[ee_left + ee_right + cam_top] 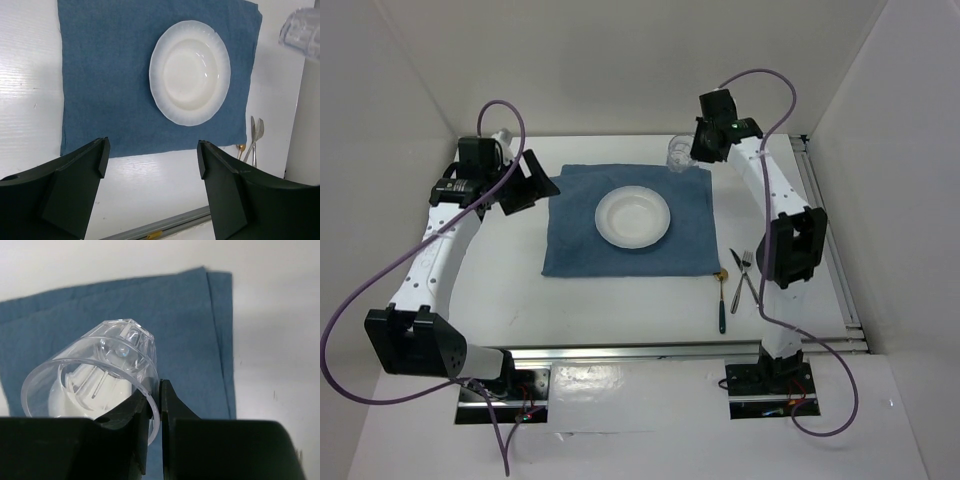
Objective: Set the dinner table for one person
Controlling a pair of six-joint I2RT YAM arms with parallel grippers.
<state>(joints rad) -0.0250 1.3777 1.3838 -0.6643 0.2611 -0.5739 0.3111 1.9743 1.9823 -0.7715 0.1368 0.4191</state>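
Observation:
A white plate (633, 216) sits on a blue cloth placemat (575, 235) on the white dinner table (620, 305). My right gripper (701, 150) is shut on the rim of a clear glass (680, 153), held tilted above the placemat's far right corner; in the right wrist view the glass (95, 372) has its wall pinched between the jaws of the gripper (156, 400). My left gripper (533, 183) is open and empty, above the table left of the placemat; in its wrist view (152, 157) it looks down on the plate (190, 71).
A fork, knife (746, 280) and a dark-handled spoon (722, 300) lie on the table right of the placemat. A metal rail (670, 348) runs along the near edge. White walls enclose the table at the back and sides.

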